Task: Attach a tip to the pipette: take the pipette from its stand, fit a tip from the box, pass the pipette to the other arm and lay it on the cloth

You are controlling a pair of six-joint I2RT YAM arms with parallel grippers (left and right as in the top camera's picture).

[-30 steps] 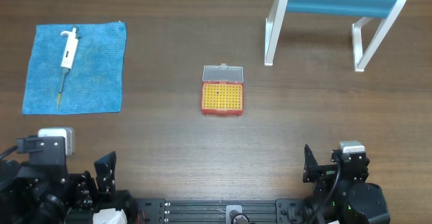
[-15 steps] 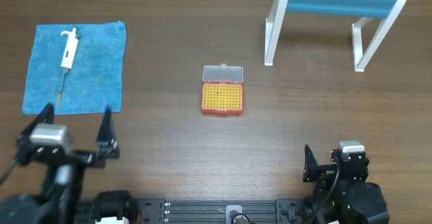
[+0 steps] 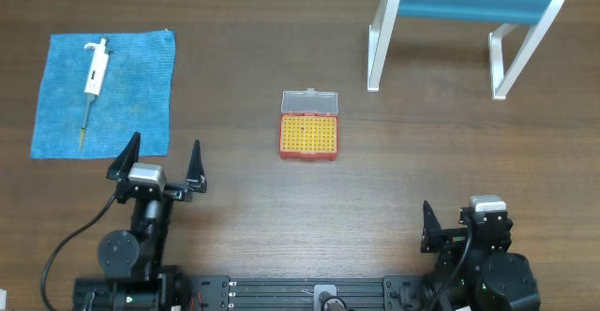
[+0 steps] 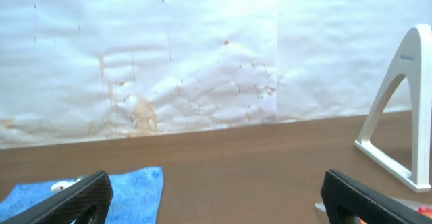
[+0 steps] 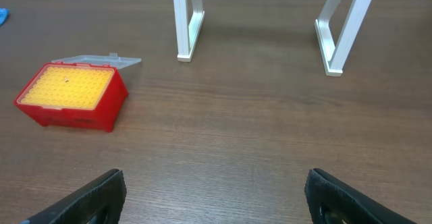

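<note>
The white handheld pipette [image 3: 94, 71], with a slim yellow tip fitted at its lower end, lies flat on the square blue cloth [image 3: 141, 86]. It rests in the cloth's left half, with its thumb button toward twelve o'clock and the tip toward six. The cloth sits at about ten o'clock on the dark brown wooden table [image 3: 281, 217].

The left gripper [image 3: 161, 154] hovers just off the cloth's five o'clock corner. Its black fingers are spread wide with nothing between them. From its wrist camera the cloth's edge [image 4: 128, 187] shows low between the fingers.

The red rectangular tip box [image 3: 308, 135] stands near the table's centre, well apart from the cloth. Its racks of yellow tips are exposed and its clear lid is folded back toward twelve o'clock.

The pipette stand [image 3: 469, 2], white legs under a blue crossbar, is at one o'clock.

The right gripper [image 5: 216, 204] is at five o'clock by its base, jaws wide apart and empty, facing the box [image 5: 71, 96] and the stand's legs [image 5: 189, 21].
</note>
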